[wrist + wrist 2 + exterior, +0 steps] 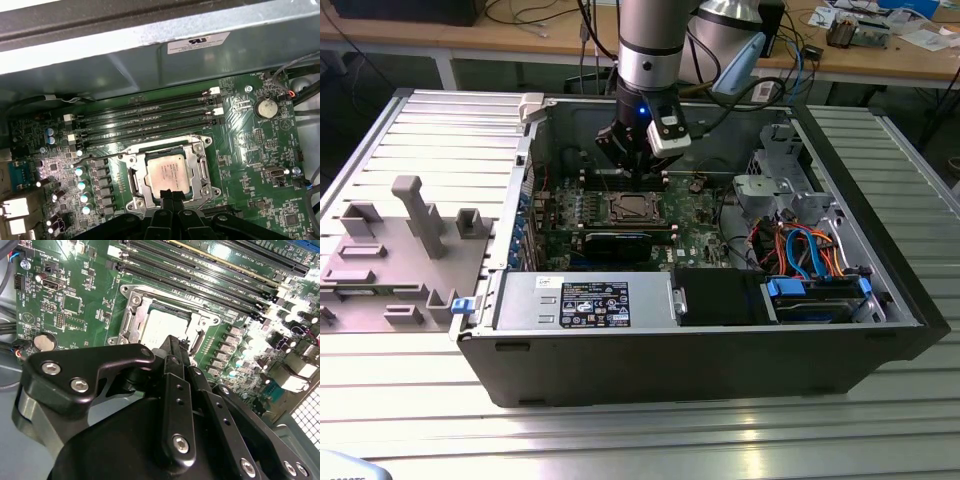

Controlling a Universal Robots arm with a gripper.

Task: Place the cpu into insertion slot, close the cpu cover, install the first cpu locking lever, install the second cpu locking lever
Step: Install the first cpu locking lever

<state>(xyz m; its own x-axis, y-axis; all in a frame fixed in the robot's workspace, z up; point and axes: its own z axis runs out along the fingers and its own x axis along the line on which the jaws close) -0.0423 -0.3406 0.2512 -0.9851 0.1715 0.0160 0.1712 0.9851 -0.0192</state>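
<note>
While the cpu [167, 175] sits in the insertion slot [134, 177], claw [172, 196] clenched, just above it.

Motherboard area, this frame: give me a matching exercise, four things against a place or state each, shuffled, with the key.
Things:
1. cpu
2. cpu cover
3. gripper
4. coin battery

Places or states:
A. round, silver, on the green board away from the socket
B. seated in the insertion slot, grey top showing
C. fingertips together over the chip's edge
D. silvery frame lying around the chip

Pairs: 1-B, 2-D, 3-C, 4-A
</note>
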